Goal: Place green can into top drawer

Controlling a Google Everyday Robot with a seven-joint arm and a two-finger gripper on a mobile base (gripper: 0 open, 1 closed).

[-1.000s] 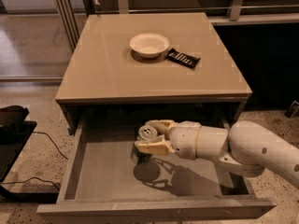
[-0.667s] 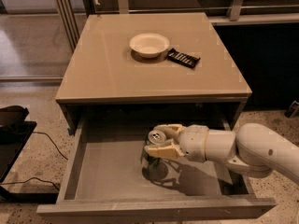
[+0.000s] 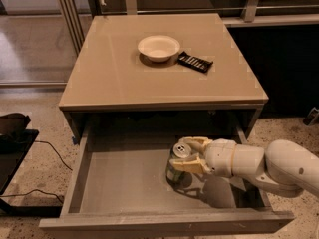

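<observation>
One green can (image 3: 178, 164), upright, low inside the open top drawer (image 3: 124, 188), right of the middle and nearer the front panel than the back. Base at or just above the drawer floor, cannot tell which, with a shadow pooled right beneath. Pinched from the right by the hand (image 3: 192, 156), one finger round the far side near the silver top, the other along the near side of the label. Reads as the placing step, close to its end: can down in the drawer, not yet let go. Next calls for settling the base flat, spreading the fingers without tipping the can, then drawing out upward and to the right, clear of the overhanging edge above. Behind the hand, the pale arm (image 3: 269, 166) crossing over the drawer's right wall. Up on the bench (image 3: 114, 78), a white bowl (image 3: 158, 48) with a dark flat packet (image 3: 195, 61) just beside it, both well apart from the drawer and no hindrance. Only likely snag: the bench edge above the drawer's back.
</observation>
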